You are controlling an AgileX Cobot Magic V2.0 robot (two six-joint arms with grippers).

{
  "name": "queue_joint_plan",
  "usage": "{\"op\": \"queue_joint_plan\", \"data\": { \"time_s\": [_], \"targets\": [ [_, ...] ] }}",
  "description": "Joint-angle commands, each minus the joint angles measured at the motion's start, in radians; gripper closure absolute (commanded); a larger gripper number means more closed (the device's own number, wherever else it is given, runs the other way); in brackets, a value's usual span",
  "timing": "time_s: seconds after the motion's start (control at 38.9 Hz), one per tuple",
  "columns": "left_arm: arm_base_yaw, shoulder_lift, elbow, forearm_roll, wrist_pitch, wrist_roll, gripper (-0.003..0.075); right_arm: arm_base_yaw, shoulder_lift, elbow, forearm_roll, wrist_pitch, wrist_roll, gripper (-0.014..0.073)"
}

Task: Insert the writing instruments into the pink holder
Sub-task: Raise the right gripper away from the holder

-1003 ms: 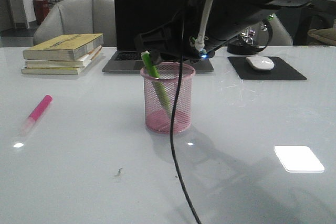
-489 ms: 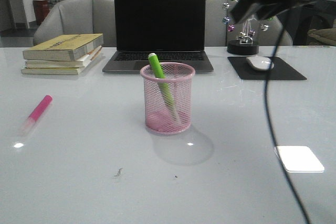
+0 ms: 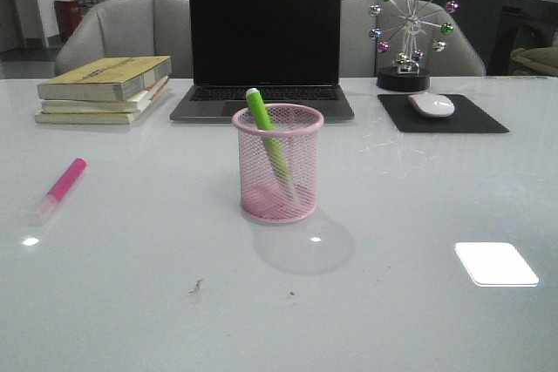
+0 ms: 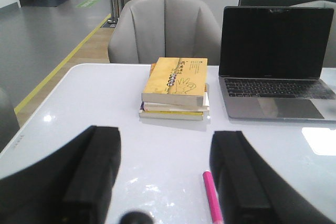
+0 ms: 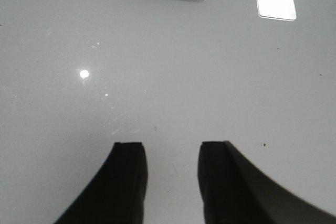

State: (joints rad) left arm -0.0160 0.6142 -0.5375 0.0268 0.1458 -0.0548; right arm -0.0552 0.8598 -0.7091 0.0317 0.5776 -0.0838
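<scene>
While both jaws gape empty, green marker (image 3: 268,138) leans inside pink holder (image 3: 278,163).

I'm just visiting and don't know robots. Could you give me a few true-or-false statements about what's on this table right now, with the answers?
1. The green highlighter stands inside the pink mesh holder, leaning. True.
2. The pink highlighter is in the holder too. False: it lies flat on the table, off to the left of the holder.
3. The left gripper is holding the pink highlighter. False: its fingers are apart and empty, with the marker lying on the table between them.
4. The right gripper is open over bare table. True.
5. The laptop screen shows a picture. False: it is dark.
</scene>
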Motion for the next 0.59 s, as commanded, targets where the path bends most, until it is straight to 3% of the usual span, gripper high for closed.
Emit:
{"op": "queue_joint_plan", "data": {
  "time_s": [0.0, 0.26, 0.41, 0.57],
  "targets": [
    [0.0, 0.042, -0.031, -0.008, -0.057, -0.009, 0.0274, -0.008, -0.035, -0.025, -0.013, -0.042, -0.008, 0.0223],
    [-0.015, 0.26, -0.098, -0.039, -0.051, -0.009, 0.0274, -0.008, -0.033, -0.025, -0.013, -0.035, -0.008, 0.0223],
    [-0.096, 0.416, -0.211, -0.027, -0.039, -0.009, 0.0274, -0.008, -0.033, -0.025, -0.013, -0.035, -0.008, 0.0223],
    [-0.146, 0.587, -0.342, -0.015, 0.055, -0.009, 0.0274, -0.008, -0.033, -0.025, -0.013, -0.035, -0.008, 0.0223]
  ]
}}
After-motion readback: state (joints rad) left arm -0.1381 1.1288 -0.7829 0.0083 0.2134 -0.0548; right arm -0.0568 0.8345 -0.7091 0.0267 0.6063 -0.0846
